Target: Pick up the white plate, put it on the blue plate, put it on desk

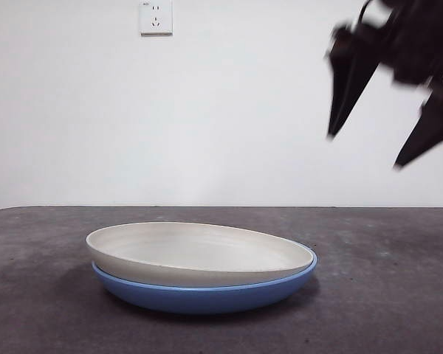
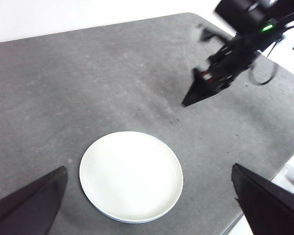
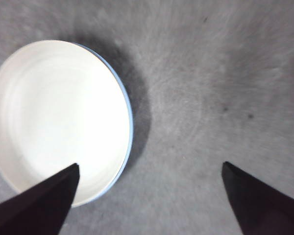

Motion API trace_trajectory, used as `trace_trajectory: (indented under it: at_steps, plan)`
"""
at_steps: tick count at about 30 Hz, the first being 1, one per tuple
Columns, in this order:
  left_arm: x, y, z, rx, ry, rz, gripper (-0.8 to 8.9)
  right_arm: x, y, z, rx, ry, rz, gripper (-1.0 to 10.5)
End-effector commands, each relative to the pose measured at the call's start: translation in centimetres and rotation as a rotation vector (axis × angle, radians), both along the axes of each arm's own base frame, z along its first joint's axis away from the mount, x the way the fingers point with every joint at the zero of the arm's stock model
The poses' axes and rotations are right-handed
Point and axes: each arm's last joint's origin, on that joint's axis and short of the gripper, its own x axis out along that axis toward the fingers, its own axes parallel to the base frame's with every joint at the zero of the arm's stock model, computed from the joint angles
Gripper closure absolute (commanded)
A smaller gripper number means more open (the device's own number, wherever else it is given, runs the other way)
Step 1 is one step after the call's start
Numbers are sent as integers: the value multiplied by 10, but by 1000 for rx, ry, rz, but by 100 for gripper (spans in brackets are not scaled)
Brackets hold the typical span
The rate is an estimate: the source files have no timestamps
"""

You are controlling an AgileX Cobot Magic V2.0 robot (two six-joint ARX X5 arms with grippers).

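Observation:
The white plate rests nested in the blue plate on the dark grey desk, a little left of centre. High to the right of the stack hangs my right gripper, open and holding nothing. In the right wrist view its jaws stand wide apart beside the white plate, where the blue plate's rim shows as a thin edge. My left gripper is open and empty well above the white plate, and that view also shows the right gripper.
A white wall with a socket stands behind the desk. The left wrist view shows the desk's edge close to the stacked plates, on the side where the right arm stands.

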Motion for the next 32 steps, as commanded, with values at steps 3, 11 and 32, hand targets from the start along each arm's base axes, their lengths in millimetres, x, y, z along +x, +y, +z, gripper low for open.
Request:
trace_trajectory:
  at_steps: [3, 11, 32]
  plan:
    - [0, -1, 4, -21, -15, -7, 187, -41, -13, 47, -14, -170, 11, 387]
    - [0, -1, 4, -20, -16, -7, 187, -117, -36, 95, 37, -437, 45, 388]
    - [0, -1, 4, -19, -17, -8, 221, -205, -62, 118, 73, -744, 81, 424]
